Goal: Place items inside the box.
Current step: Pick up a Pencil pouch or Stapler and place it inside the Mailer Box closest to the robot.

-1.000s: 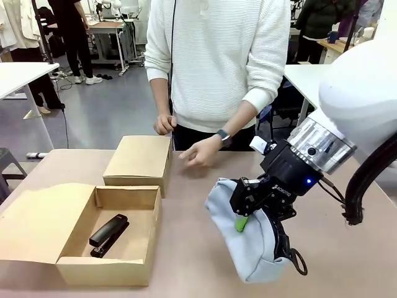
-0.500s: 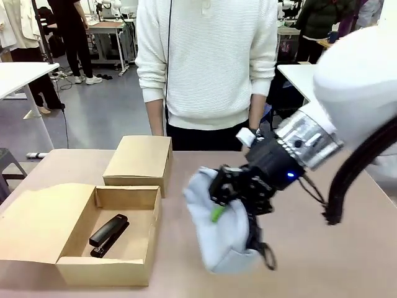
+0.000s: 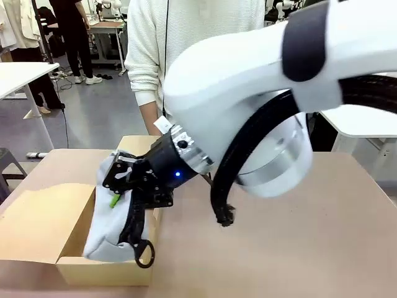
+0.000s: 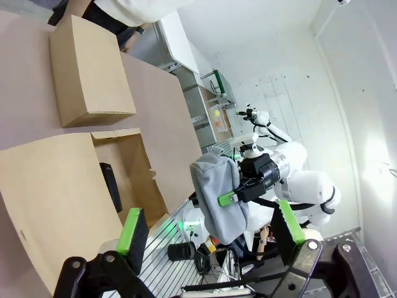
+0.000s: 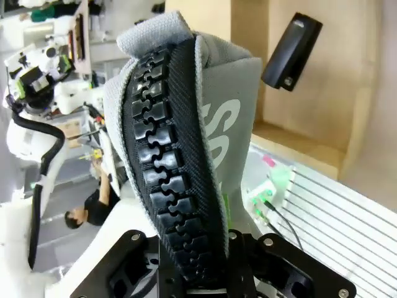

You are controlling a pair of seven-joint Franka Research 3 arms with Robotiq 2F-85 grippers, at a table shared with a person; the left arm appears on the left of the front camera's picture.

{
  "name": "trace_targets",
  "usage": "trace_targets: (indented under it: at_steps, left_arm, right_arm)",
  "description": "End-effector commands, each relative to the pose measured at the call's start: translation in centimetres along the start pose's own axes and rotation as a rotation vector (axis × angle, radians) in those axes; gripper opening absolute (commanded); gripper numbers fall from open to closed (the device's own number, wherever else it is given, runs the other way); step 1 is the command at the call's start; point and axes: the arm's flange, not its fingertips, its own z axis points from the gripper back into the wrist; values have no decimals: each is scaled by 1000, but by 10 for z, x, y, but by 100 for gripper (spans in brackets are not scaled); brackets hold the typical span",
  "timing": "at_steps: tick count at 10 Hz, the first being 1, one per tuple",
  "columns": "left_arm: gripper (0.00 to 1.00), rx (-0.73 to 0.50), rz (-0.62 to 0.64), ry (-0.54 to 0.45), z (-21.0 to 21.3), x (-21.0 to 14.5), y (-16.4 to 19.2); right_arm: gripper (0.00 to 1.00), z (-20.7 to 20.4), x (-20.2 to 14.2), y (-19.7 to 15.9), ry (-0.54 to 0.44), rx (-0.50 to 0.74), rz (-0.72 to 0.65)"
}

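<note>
A grey zippered fabric pouch (image 3: 102, 239) is gripped by the tightly closed right tool (image 3: 124, 189) over the open brown cardboard box (image 3: 105, 273). Released here, it could be caught on the box's front wall and tipped out.

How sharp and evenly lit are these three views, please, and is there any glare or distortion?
Front view: the white right arm looms close to the lens and looks soft, under even lighting. Left wrist view: wide-angle and tilted, with the white wall bright and washed out. Right wrist view: the grey zippered pouch is close and crisp, with no glare on it.
</note>
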Motion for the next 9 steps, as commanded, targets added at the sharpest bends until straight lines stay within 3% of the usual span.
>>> trace_targets:
  at_steps: [1,2,4,6,9]
  left_arm:
    - [100,0,-16,-2,0,-3,-1]
    - [100,0,-16,-2,0,-3,-1]
    - [100,0,-16,-2,0,-3,-1]
    - [100,0,-16,-2,0,-3,-1]
    - [100,0,-16,-2,0,-3,-1]
  right_arm:
    - [7,30,-10,-11,26,-4,7]
    - [7,0,0,0,0,0,0]
    - [7,-29,7,22,-161,-2,-85]
    - [7,-62,19,41,-207,-30,-138]
    - [7,-90,38,32,-261,-170,-226]
